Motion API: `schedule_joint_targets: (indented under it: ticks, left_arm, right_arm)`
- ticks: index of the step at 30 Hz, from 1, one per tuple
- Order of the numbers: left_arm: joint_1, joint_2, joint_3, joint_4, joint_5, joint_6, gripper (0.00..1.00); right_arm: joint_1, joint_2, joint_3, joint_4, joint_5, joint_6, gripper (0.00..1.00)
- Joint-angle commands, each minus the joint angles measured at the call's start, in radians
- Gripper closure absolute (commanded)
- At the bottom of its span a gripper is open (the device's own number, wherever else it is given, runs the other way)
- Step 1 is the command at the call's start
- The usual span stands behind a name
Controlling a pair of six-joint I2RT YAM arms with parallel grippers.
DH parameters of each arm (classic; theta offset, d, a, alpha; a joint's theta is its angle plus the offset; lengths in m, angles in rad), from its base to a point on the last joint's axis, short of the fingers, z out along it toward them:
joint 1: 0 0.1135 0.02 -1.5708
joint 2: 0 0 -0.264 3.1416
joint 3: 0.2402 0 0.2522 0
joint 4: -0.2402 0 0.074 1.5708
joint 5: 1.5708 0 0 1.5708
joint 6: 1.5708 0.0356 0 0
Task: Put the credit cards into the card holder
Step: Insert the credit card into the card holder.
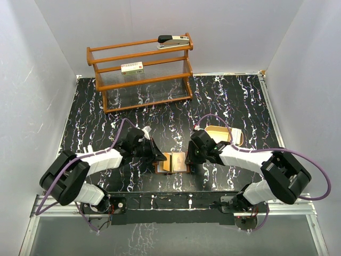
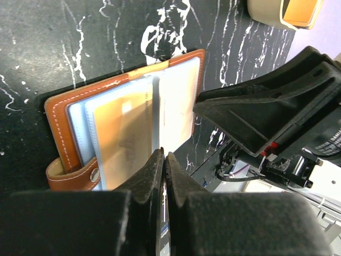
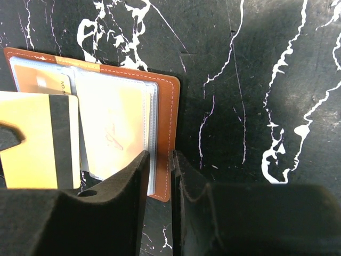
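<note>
The card holder [image 1: 174, 162] lies open on the black marbled table between the two arms, brown leather with clear sleeves [image 2: 58, 117] [image 3: 165, 96]. Cards show inside the sleeves [image 2: 122, 138]. My left gripper [image 2: 162, 154] [image 1: 158, 156] is shut on a credit card [image 2: 155, 117], seen edge-on above the open holder. In the right wrist view that card [image 3: 37, 141] shows a black stripe near its right edge. My right gripper [image 3: 160, 154] [image 1: 191, 156] has its jaws nearly together, with the right edge of the holder's leather cover between them.
A tan rounded tray [image 1: 224, 134] [image 2: 282, 13] sits just behind the right gripper. At the back stands a wooden rack [image 1: 141, 69] with a stapler [image 1: 173, 40] on top and a white box with a red label [image 1: 132, 68] on its shelf.
</note>
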Motion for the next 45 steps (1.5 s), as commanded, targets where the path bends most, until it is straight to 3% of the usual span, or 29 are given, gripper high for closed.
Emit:
schedule_joint_targets:
  ticks: [1,14,28,45]
  left_arm:
    - [0.006,0.019,-0.019,0.035,0.010,-0.006,1.00]
    - [0.006,0.077,-0.032,0.084,0.014,0.004,1.00]
    - [0.006,0.102,-0.019,0.109,-0.075,0.086,1.00]
    - [0.005,0.137,-0.053,0.234,-0.038,0.098,1.00]
  right_arm:
    - [0.004,-0.033,-0.020,0.033,0.004,0.006,0.81]
    - [0.009,-0.037,-0.034,0.038,-0.005,0.013,0.82]
    - [0.011,-0.044,-0.059,0.045,-0.002,0.033,0.84]
    - [0.011,-0.043,-0.062,0.046,0.000,0.054,0.85]
